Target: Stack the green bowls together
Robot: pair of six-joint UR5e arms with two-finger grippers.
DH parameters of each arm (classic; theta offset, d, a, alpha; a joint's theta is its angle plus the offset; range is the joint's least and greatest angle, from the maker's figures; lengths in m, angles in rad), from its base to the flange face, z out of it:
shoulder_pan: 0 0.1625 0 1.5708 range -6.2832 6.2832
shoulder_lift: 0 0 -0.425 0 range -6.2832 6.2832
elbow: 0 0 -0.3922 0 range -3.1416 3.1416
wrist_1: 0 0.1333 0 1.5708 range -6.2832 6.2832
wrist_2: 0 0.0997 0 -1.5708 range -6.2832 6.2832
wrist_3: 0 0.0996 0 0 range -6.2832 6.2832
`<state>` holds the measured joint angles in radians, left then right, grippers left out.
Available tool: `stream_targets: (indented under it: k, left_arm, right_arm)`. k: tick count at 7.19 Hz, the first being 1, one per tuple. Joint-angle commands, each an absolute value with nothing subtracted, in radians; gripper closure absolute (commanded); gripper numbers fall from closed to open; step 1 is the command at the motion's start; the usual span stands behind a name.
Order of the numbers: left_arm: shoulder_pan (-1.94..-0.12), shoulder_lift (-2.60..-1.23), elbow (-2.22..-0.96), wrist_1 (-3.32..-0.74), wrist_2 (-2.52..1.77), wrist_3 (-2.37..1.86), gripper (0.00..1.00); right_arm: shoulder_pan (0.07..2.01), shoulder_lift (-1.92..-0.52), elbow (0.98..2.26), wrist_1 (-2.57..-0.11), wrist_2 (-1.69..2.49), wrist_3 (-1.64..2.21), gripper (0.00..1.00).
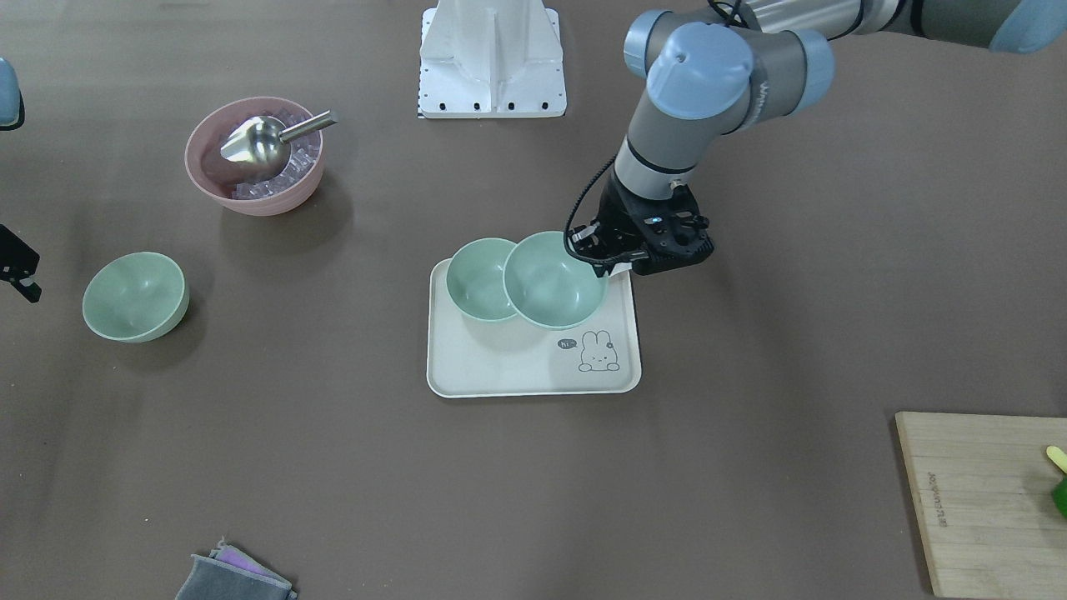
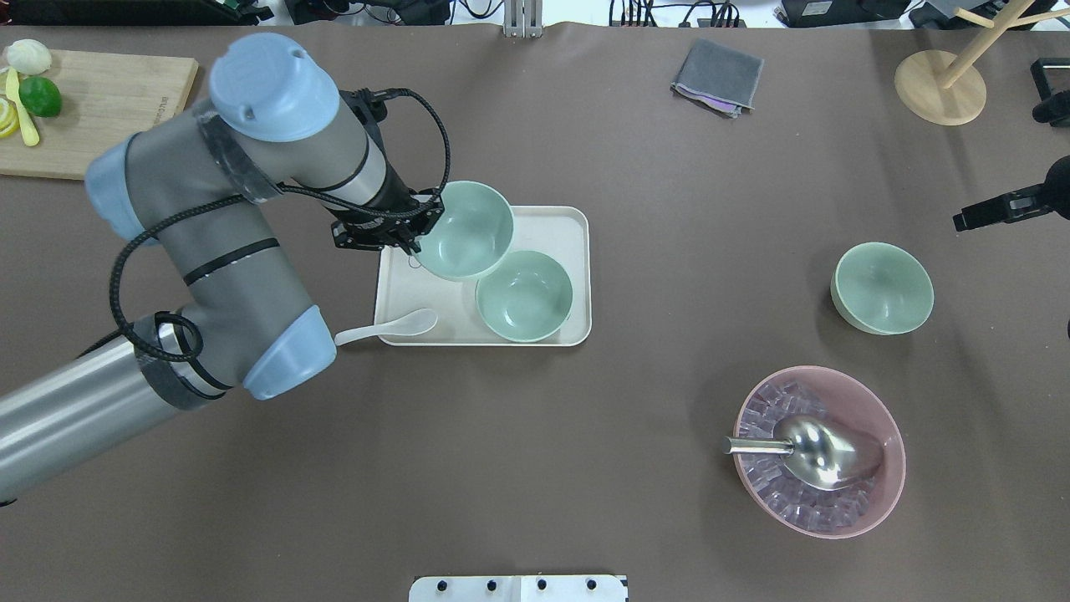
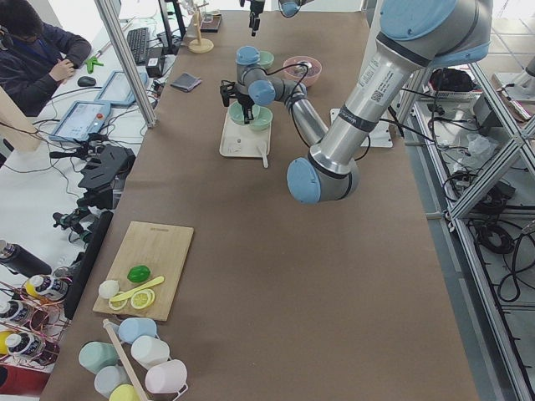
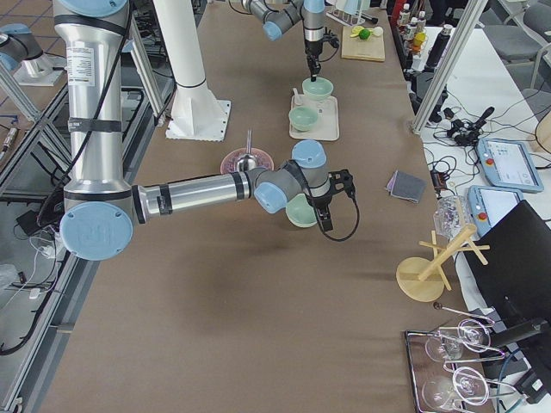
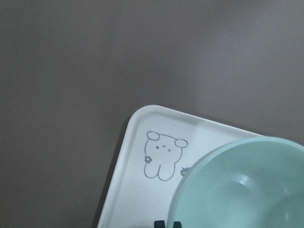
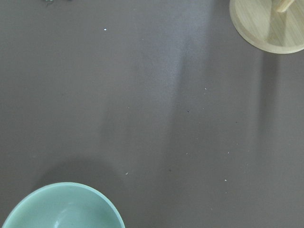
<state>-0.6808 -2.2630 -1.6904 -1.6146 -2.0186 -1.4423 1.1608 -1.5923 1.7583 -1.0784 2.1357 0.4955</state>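
My left gripper (image 2: 410, 242) is shut on the rim of a green bowl (image 2: 468, 230) and holds it tilted just above the white tray (image 2: 577, 226). The held bowl overlaps the rim of a second green bowl (image 2: 524, 297), which sits on the tray. In the front-facing view the held bowl (image 1: 554, 279) lies right of the second bowl (image 1: 479, 279). A third green bowl (image 2: 882, 287) stands alone on the table at the right. My right gripper (image 2: 970, 219) hovers beyond it at the view's edge. I cannot tell whether it is open or shut.
A white spoon (image 2: 393, 326) lies across the tray's near left corner. A pink bowl (image 2: 869, 410) with ice and a metal scoop stands near right. A cutting board (image 2: 92, 109) with fruit is far left, a grey cloth (image 2: 717, 77) far centre, and a wooden stand (image 2: 940, 84) far right.
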Motion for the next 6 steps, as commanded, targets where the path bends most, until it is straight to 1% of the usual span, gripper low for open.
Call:
stream_targets:
  k: [1,6]
  left_arm:
    - [-0.623,-2.359,-1.605,-1.612,-2.0,-1.543,1.0]
    - [-0.557,-2.355,-1.586,-1.62,-1.934,-1.559,1.0]
  right_arm:
    - [1.161,-1.592,1.761,-1.078,2.135,0.495,0.0]
    - [1.161,-1.592,1.763,-1.078,2.132,0.497,0.0]
